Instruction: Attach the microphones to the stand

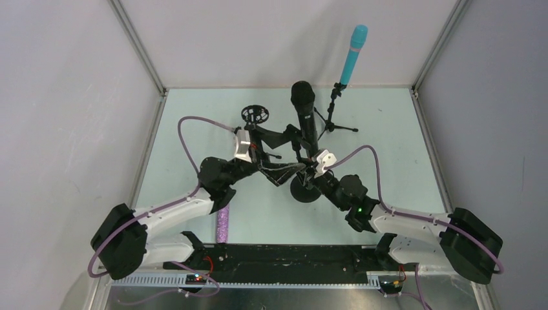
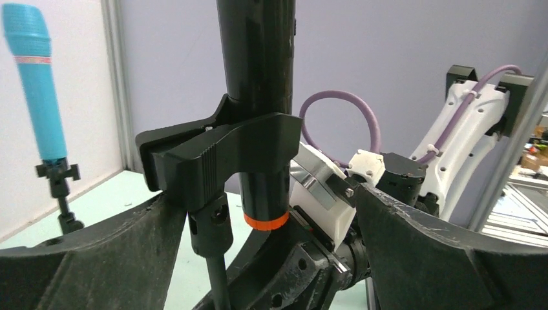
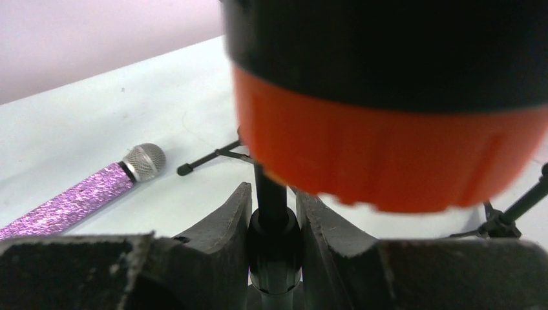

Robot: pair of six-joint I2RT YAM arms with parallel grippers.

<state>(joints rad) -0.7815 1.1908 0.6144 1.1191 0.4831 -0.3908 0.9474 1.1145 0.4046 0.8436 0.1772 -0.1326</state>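
Upright in black stand clip (image 2: 220, 155) mid-worktop, mesh head up: black stick microphone with orange end ring (image 2: 258, 64). Left pincer (image 2: 268, 213) spread wide either side, gripping nothing; right pincer (image 3: 273, 213) clamped on thin black stand pole (image 3: 271, 187).

The counter (image 1: 400, 148) reads pale mint green on my screens, with grey-white walls (image 1: 64, 97) around it. The cyan-blue microphone (image 1: 354, 55) is light cyan all over, apart from a thin pinkish band under its head. The black microphone (image 2: 258, 64) is glossy black, with a bright orange ring (image 2: 265, 221) at its tail end. The glitter microphone (image 3: 71, 203) has a sparkling purple body and a silver mesh head. The clip (image 2: 213, 155) and the stand pole (image 3: 274, 258) are plain black. My left claw (image 2: 262, 197) and right claw (image 3: 273, 194) have black fingers, scuffed grey along the edges. The left arm (image 1: 174, 210) and right arm (image 1: 413, 223) are white and black, and they trail purple cables (image 1: 187, 129).
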